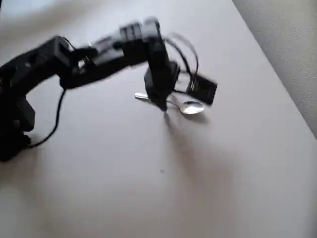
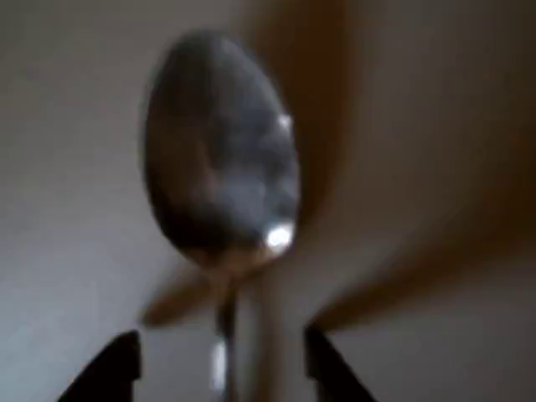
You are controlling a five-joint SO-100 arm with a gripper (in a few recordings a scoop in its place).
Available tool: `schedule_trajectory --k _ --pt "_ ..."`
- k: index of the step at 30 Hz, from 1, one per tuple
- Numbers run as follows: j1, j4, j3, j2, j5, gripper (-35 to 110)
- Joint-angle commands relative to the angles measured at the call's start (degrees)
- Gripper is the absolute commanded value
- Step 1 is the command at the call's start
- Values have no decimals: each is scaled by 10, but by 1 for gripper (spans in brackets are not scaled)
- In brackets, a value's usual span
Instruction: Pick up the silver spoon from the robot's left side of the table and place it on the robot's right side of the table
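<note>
Gripper (image 1: 163, 103) over silver spoon (image 1: 184, 105), centre-right of overhead frame; fingers apart, straddling the handle.

Table (image 1: 223, 188), white, bears the spoon: long axis left-right in overhead view, bowl toward the right, handle end left of the gripper. Wrist view: bowl (image 2: 219, 146) ahead at upper centre, handle running down between dark fingertips (image 2: 113, 368). No containers present.

Overhead downward; wrist close, sharing spoon (image 1: 185, 105).

- The silver spoon (image 1: 190, 106) is shiny metal, with bright spots on its bowl
- The table (image 1: 223, 188) is white, smooth and dull
- The gripper (image 1: 162, 105) looks like black plastic, not shiny
</note>
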Motion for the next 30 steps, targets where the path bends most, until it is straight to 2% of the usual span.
schedule_trajectory --k 1,3,7,18,24,30 --pt "24 -18 -33 -19 -18 15" --pt "28 -22 -72 -44 -17 -2" --pt "29 16 -182 -79 -17 -2" --pt "14 54 -177 74 19 -2" --pt "21 54 -114 183 18 -2" --pt "46 54 50 320 -17 -2"
